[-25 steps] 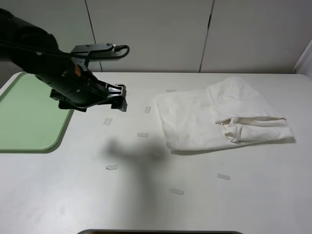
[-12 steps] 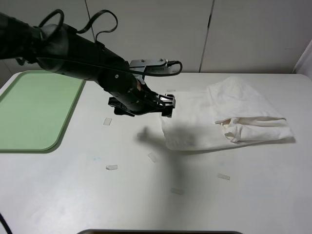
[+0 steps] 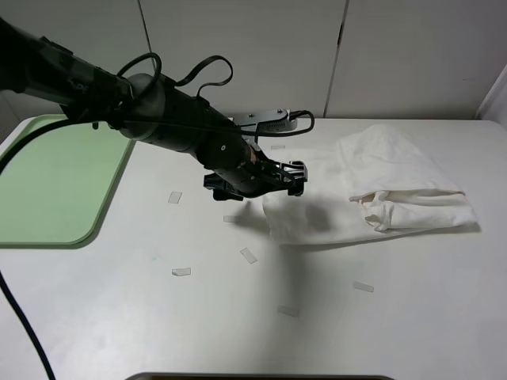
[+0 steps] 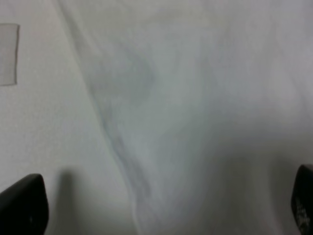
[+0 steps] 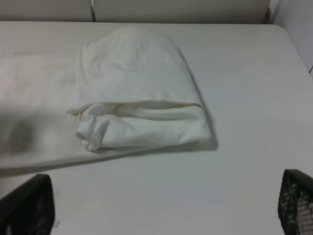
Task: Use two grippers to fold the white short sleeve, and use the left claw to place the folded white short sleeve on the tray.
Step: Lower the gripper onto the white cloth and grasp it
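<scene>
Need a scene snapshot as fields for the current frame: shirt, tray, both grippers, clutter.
shirt: white short sleeve, partly folded, lying on the table right of centre
tray: pale green tray at the table's left edge, shirt not on it
left claw: left claw open, over the shirt's left edge, contact unclear
right gripper: right gripper open, holding nothing, facing the shirt's folded end
clutter: tape strips scattered on the table

Wide matte white tabletop (image 3: 103, 324) fills view. Behind it: pale off-white flat wall panels (image 3: 261, 47), dark vertical seams (image 3: 337, 55) between. Soft overhead light, diffuse shadows.
</scene>
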`<state>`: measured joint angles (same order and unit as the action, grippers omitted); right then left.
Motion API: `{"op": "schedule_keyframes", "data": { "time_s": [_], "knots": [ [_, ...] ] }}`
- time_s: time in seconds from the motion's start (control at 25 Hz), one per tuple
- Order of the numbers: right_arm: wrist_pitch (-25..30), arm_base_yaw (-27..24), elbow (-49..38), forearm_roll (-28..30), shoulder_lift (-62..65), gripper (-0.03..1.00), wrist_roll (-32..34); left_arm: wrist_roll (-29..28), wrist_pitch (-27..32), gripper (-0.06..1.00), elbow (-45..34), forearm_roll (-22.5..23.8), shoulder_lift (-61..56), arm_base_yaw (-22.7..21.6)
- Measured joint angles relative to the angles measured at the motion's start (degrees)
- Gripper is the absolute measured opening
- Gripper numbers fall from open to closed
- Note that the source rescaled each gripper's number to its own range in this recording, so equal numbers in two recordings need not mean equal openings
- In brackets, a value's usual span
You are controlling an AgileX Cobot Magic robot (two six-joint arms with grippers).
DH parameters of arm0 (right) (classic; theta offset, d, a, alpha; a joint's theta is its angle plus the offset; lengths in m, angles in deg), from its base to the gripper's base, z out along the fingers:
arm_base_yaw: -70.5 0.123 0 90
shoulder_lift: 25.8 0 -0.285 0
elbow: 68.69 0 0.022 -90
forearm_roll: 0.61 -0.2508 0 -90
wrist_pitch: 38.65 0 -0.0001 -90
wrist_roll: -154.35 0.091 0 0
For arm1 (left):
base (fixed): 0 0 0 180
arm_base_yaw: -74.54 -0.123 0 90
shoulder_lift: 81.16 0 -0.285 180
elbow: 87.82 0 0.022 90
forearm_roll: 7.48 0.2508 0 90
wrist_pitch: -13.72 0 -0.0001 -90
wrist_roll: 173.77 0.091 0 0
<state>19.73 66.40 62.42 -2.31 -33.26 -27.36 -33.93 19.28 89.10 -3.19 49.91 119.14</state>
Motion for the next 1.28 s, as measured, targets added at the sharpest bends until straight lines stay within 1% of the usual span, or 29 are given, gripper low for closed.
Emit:
{"op": "schedule_keyframes", "data": {
  "time_s": [0.28,0.56,0.92,1.04,1.12,1.2,1.28],
  "knots": [
    [0.0,0.0,0.0,0.0,0.0,1.00,0.0,-5.3,-6.4,0.99,0.1,0.2,3.1,0.0],
    [-0.1,0.0,0.0,0.0,0.0,1.00,0.0,-8.3,-12.0,0.99,0.8,0.3,5.0,0.2],
    [-0.1,0.0,0.0,0.0,0.0,1.00,0.0,-9.5,-16.7,0.99,0.8,0.5,6.0,2.9],
    [-0.1,0.0,0.0,0.0,0.0,1.00,0.0,-9.5,-16.7,0.99,0.8,0.5,6.0,3.1],
    [-0.1,0.0,0.0,0.0,0.0,1.00,0.0,-9.0,-16.7,0.96,0.8,0.5,6.0,3.1],
    [-0.1,0.0,0.0,0.0,0.0,1.00,0.0,-8.7,-16.7,0.91,0.8,0.5,6.0,3.1],
    [-0.1,0.0,0.0,0.0,0.0,1.00,0.0,-8.7,-16.4,0.81,0.7,0.5,6.1,3.1]
  ]
}}
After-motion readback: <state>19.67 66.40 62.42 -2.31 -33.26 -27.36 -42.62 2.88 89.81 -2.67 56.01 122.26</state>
